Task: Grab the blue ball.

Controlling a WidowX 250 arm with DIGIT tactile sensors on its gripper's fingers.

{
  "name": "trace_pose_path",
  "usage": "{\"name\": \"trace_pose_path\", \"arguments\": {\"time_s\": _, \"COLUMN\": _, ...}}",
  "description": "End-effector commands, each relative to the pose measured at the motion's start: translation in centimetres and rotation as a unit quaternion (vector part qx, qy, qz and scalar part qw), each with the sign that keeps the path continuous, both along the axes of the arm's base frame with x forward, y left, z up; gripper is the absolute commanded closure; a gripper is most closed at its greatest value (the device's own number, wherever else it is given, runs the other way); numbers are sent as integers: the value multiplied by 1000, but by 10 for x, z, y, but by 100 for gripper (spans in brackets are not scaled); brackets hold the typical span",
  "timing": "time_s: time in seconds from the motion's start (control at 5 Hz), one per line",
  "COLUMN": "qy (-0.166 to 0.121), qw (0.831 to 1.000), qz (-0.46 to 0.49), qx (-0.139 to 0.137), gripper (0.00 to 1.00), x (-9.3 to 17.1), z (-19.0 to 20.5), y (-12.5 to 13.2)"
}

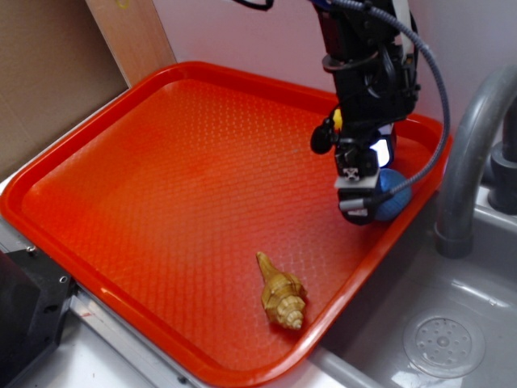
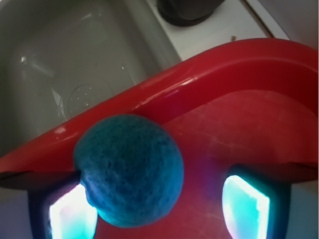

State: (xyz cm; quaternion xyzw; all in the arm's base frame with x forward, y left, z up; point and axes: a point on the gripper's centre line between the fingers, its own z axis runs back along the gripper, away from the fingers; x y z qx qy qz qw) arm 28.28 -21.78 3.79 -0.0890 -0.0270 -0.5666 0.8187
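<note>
The ball [image 2: 128, 170] lies on the tray [image 2: 239, 74] against its raised rim, on the side next to the sink [image 2: 60, 64]. Its pitted, round surface is judged light and somewhat yielding, and liable to roll; it is best gripped across its widest girth. In the wrist view one finger [image 2: 72, 216] touches the ball while the other [image 2: 245, 205] stands apart, so the tool [image 1: 361, 187] is unclenched and straddling it. The arm is angled steeply down over the tray's corner. A shell [image 1: 281, 293] lies well apart.
</note>
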Motion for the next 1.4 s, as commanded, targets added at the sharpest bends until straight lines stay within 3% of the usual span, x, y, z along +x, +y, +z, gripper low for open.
{"name": "trace_pose_path", "arguments": {"time_s": 0.0, "qy": -36, "qw": 999, "qz": -39, "qx": 0, "gripper": 0, "x": -29, "z": 15, "y": -27}}
{"name": "trace_pose_path", "arguments": {"time_s": 0.2, "qy": -19, "qw": 1000, "qz": -15, "qx": 12, "gripper": 100, "x": -29, "z": 10, "y": -28}}
{"name": "trace_pose_path", "arguments": {"time_s": 0.6, "qy": -18, "qw": 1000, "qz": 8, "qx": 9, "gripper": 100, "x": -32, "z": 11, "y": -28}}
{"name": "trace_pose_path", "arguments": {"time_s": 0.8, "qy": -7, "qw": 994, "qz": 110, "qx": 22, "gripper": 100, "x": -25, "z": 31, "y": -5}}
{"name": "trace_pose_path", "arguments": {"time_s": 1.0, "qy": -96, "qw": 962, "qz": 239, "qx": 93, "gripper": 100, "x": -18, "z": 80, "y": 37}}
{"name": "trace_pose_path", "arguments": {"time_s": 1.2, "qy": -66, "qw": 928, "qz": 359, "qx": 73, "gripper": 100, "x": -37, "z": 127, "y": 92}}
